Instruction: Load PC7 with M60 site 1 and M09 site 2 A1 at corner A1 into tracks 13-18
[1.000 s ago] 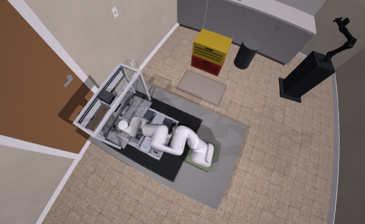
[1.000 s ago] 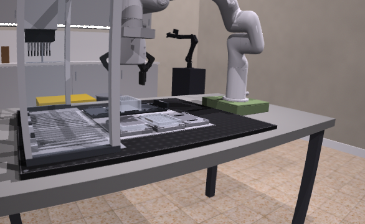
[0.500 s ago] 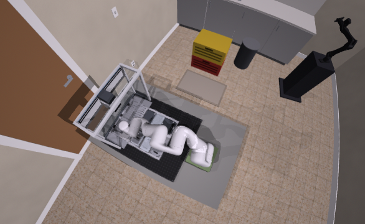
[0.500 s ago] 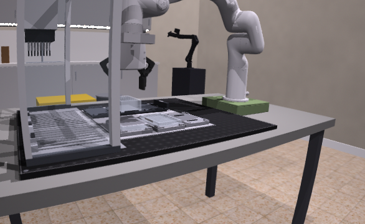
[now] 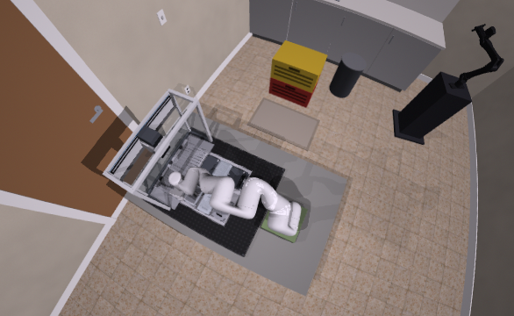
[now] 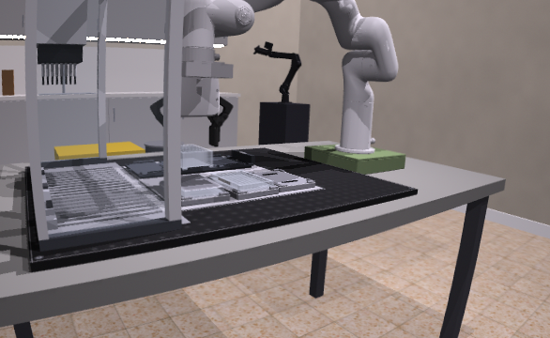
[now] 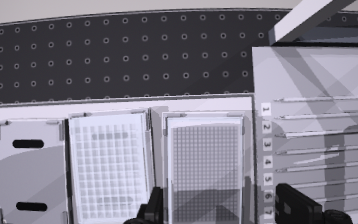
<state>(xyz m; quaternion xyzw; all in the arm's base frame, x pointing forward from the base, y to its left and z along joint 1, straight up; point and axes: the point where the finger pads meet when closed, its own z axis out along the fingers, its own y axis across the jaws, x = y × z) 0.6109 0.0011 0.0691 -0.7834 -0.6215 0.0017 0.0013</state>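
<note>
My gripper [image 7: 220, 204] [image 6: 192, 137] is open and empty, high above nest S3; one fingertip is behind the frame post in the exterior view. M60 [image 7: 207, 160] [image 6: 202, 185], with fine wells, sits in nest S3. M06 [image 7: 109, 165] [image 6: 247, 179] sits in nest S2. Nest S1 [image 7: 30, 172] [image 6: 294, 177] is empty, its two dark slots showing. The dark carrier PC7 [image 6: 145, 168] lies on the apron, outside the rails [image 6: 101, 192] [image 7: 330, 176]. The clear deep-well block M09 [image 6: 197, 156] [image 5: 223, 168] stands on its middle site; sites 1 and 3 look empty. A1 labels are unreadable.
The instrument frame's post [image 6: 173, 117] [image 7: 307, 20] rises at the rails' corner beside the nests. A pipetting head [image 6: 60, 53] hangs above the rails. Track labels 1 to 7 show beside M60's nest in the wrist view. The perforated black board [image 7: 125, 55] surrounds the nests.
</note>
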